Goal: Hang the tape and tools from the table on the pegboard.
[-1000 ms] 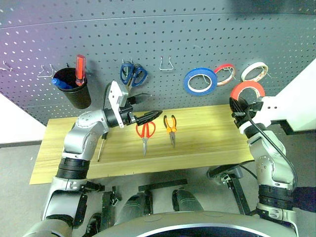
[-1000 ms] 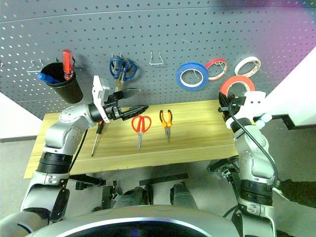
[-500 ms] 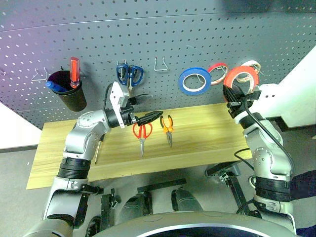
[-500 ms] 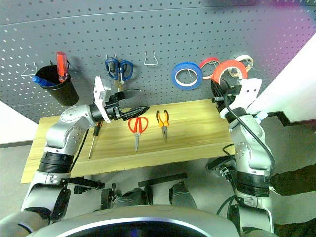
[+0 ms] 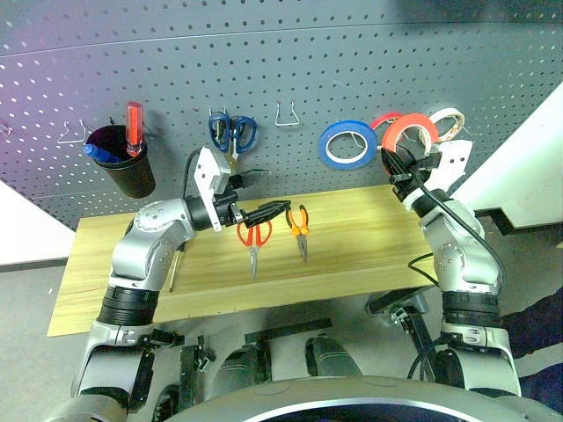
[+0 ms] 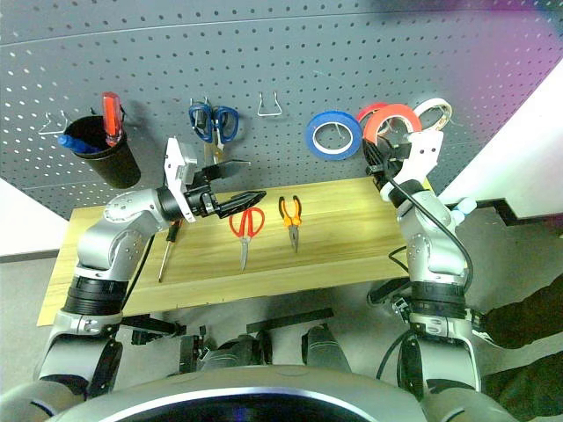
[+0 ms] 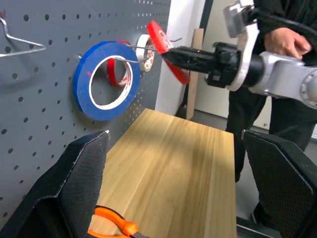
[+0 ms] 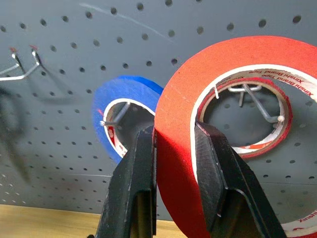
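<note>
You have the scissors [image 5: 255, 236] and pliers [image 5: 300, 221] side by side on the bench [image 5: 352, 255], the screwdriver [image 6: 164, 251] left of them, and the tape [image 5: 406, 134] up against the pegboard [image 5: 299, 61], right of another roll [image 5: 347, 145].

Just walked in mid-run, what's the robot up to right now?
The right gripper is shut on the orange-red tape ring and holds it up at the pegboard, lined up with a wire hook where another red roll hangs, beside the blue roll. The left gripper is open above the table, over the red-handled scissors; the pliers also lie unhung.
</note>
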